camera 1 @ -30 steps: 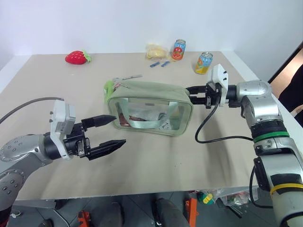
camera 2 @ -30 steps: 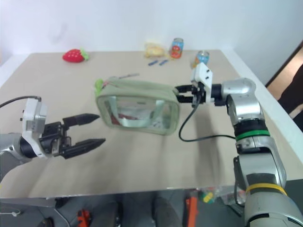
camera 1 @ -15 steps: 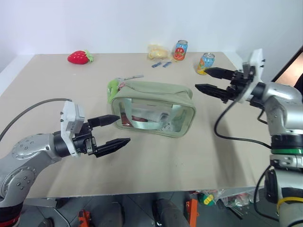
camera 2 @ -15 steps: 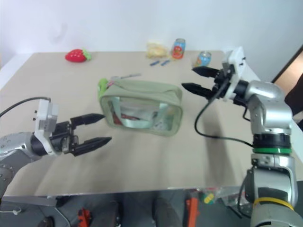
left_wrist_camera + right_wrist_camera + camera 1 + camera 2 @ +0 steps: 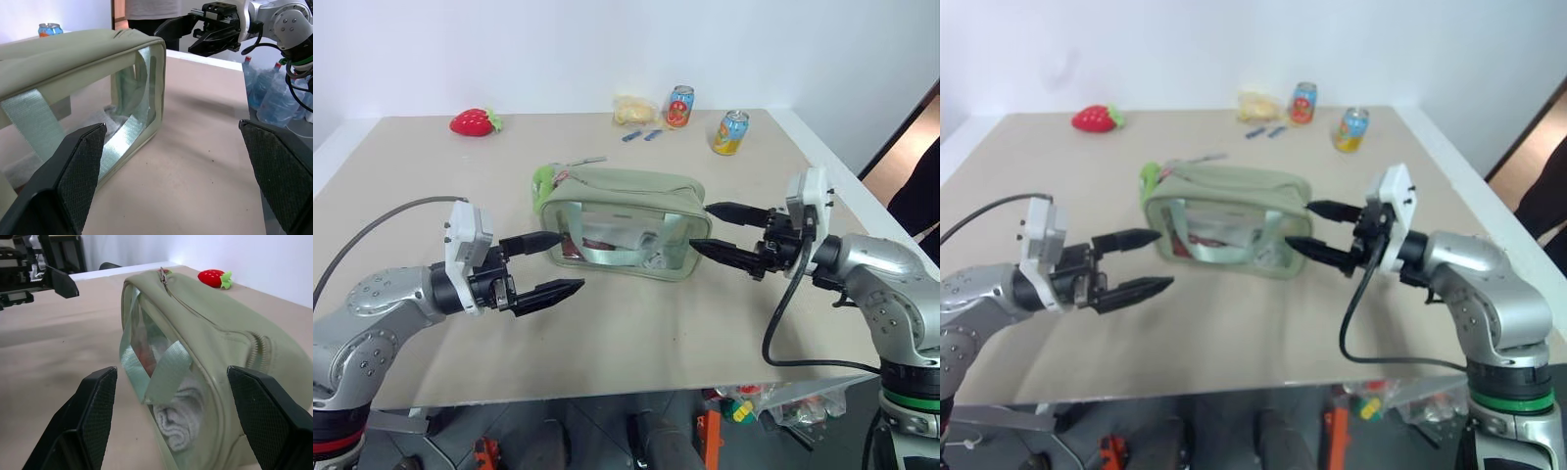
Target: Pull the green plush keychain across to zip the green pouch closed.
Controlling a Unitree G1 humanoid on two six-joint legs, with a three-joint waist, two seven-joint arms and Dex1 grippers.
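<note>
pouch flanked by two empty, open grippers

the left gripper [image 5: 546, 264] hovers wide open just off the green pouch's [image 5: 625, 202] left end, holding nothing. the right gripper [image 5: 722, 232] sits by the pouch's right end, fingers spread and empty. the pouch rests mid-table [image 5: 636, 323]. its contents blur behind the clear window; the right wrist view makes out a rolled pale cloth [image 5: 176, 427]. the green plush keychain [image 5: 541, 178] peeks at the pouch's far left corner, partly hidden. farther back stand a strawberry plush [image 5: 475, 121] and two cans [image 5: 730, 132].
</note>
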